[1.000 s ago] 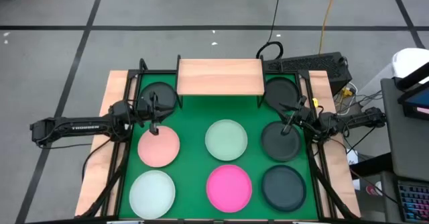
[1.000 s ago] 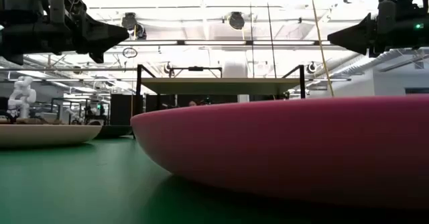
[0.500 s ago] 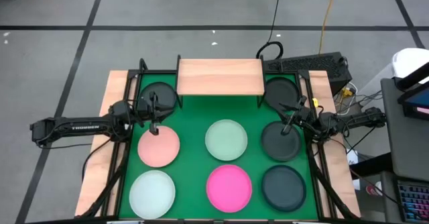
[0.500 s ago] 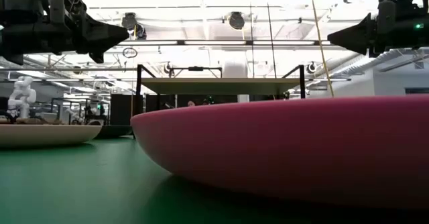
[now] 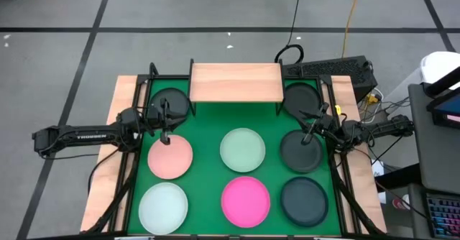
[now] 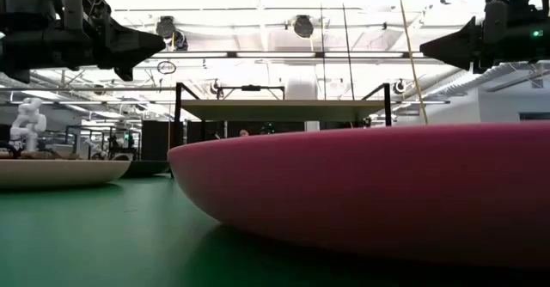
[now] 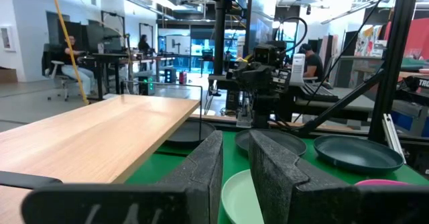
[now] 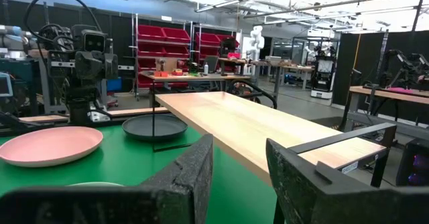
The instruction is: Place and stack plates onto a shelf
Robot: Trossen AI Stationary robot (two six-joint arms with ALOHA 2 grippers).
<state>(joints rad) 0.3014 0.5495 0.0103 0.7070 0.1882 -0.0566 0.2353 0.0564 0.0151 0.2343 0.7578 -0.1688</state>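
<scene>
The shelf (image 5: 236,82) stands at the far middle of the green mat, its light-wood top bare. Three dark plates (image 5: 169,102) (image 5: 302,96) (image 5: 301,151) lie at the back and right, and another dark plate (image 5: 304,200) lies near right. The pale pink plate (image 5: 170,157), mint green plate (image 5: 242,149), whitish plate (image 5: 164,205) and magenta plate (image 5: 246,200) all lie flat on the mat. My left gripper (image 7: 234,163) hovers open above the pink plate's far edge. My right gripper (image 8: 238,163) hovers open over the right dark plate. Both hold nothing.
Black frame rails (image 5: 136,146) (image 5: 338,168) run along both sides of the mat. The shelf's thin black legs (image 6: 178,115) stand on the mat. A black case and cables lie beyond the far right corner. Bare green mat (image 5: 208,121) lies in front of the shelf.
</scene>
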